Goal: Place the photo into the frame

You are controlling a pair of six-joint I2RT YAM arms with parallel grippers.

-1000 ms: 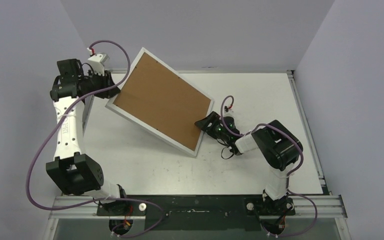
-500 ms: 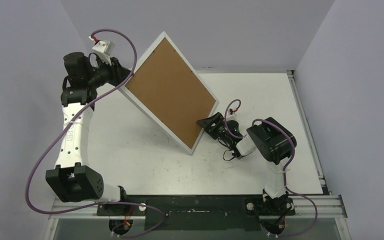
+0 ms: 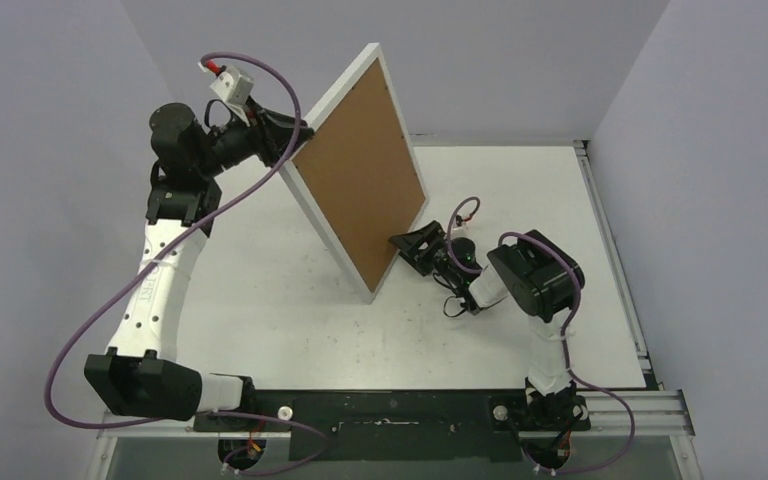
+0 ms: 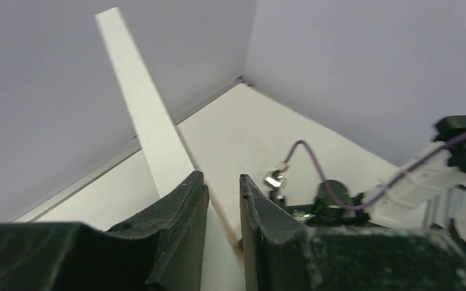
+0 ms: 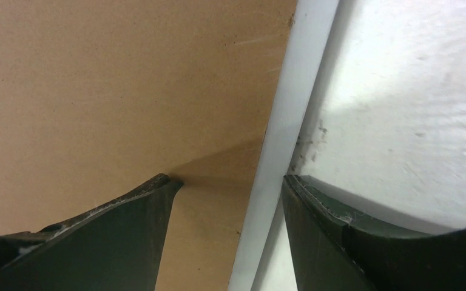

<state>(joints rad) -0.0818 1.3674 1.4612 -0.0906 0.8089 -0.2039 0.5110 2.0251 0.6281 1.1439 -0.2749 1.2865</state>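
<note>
The frame (image 3: 326, 225) stands almost upright on its lower edge on the table, its brown backing board (image 3: 365, 170) facing right. My left gripper (image 3: 295, 135) is shut on the frame's upper left edge. In the left wrist view the white frame edge (image 4: 142, 121) runs up from between my gripper's (image 4: 221, 182) jaws. My right gripper (image 3: 400, 245) is open low at the frame's lower right edge. In the right wrist view my gripper (image 5: 227, 182) has one fingertip (image 5: 158, 185) against the backing board (image 5: 115, 91) and the other beyond the white frame edge (image 5: 285, 133). The photo is out of view.
The white table (image 3: 520, 190) is boxed in by grey walls at the back and both sides. A metal rail (image 3: 610, 250) runs along the table's right edge. The right arm's purple cable (image 3: 460, 210) loops just behind its wrist.
My left gripper has risen and swung right, tipping the frame from a shallow tilt to nearly upright on its lower right edge. The right gripper stayed at that edge.
</note>
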